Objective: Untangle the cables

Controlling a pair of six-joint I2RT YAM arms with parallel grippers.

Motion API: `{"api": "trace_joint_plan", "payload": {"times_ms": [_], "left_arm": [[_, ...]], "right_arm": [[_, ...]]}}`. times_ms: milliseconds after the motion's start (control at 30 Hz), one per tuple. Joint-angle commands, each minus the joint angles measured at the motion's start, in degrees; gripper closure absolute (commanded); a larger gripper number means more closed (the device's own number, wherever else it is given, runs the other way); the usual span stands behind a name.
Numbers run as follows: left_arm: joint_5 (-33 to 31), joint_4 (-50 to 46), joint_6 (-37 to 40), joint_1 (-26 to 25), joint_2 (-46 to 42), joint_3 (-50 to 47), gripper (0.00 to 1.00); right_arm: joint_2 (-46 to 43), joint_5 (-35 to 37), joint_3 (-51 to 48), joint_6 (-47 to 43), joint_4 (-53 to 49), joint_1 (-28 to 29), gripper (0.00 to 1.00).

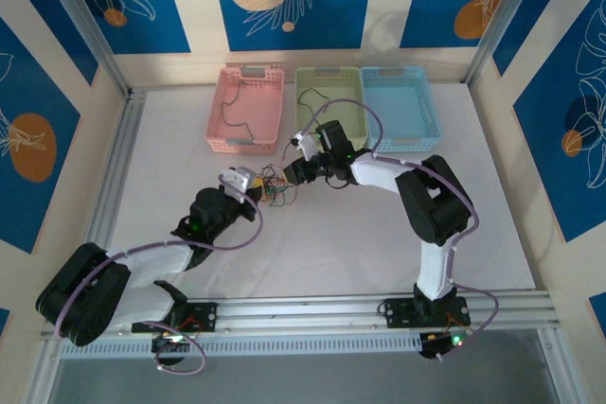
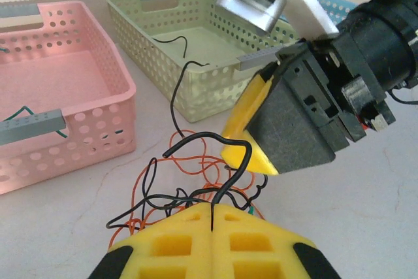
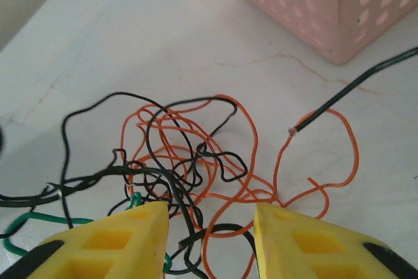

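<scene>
You had the tangle of cables (image 3: pixel 189 161) lying on the table (image 3: pixel 130 44) just ahead of your right gripper's (image 3: pixel 210 210) parted fingers, partly between them, with the left basket (image 3: pixel 326 4) beyond them to the right. One of the cables rose from between your left gripper's (image 2: pixel 212 217) closed fingers. The middle basket (image 2: pixel 196 99) stood behind it, another cable seemingly lying inside.
</scene>
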Motion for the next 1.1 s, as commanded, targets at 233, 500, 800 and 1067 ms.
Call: {"api": "trace_joint_plan", "payload": {"times_ms": [233, 500, 800, 1067], "left_arm": [[-1.7, 0.4, 1.4, -0.1, -1.2, 0.8, 1.0], [-6.9, -1.3, 1.2, 0.0, -2.3, 0.7, 1.0], [-14.2, -3.6, 1.2, 0.0, -4.1, 0.4, 1.0], [-20.9, -4.2, 0.9, 0.0, -6.2, -0.8, 1.0]], "right_arm": [[4.4, 0.5, 6.4, -2.8, -9.2, 1.9, 0.6], [-3.7, 3.7, -2.2, 0.8, 2.4, -1.2, 0.88], [-10.4, 12.6, -10.9, 9.3, 12.1, -7.0, 0.97], [-11.7, 13.2, -13.5, 16.9, 14.6, -11.8, 0.97]]}}
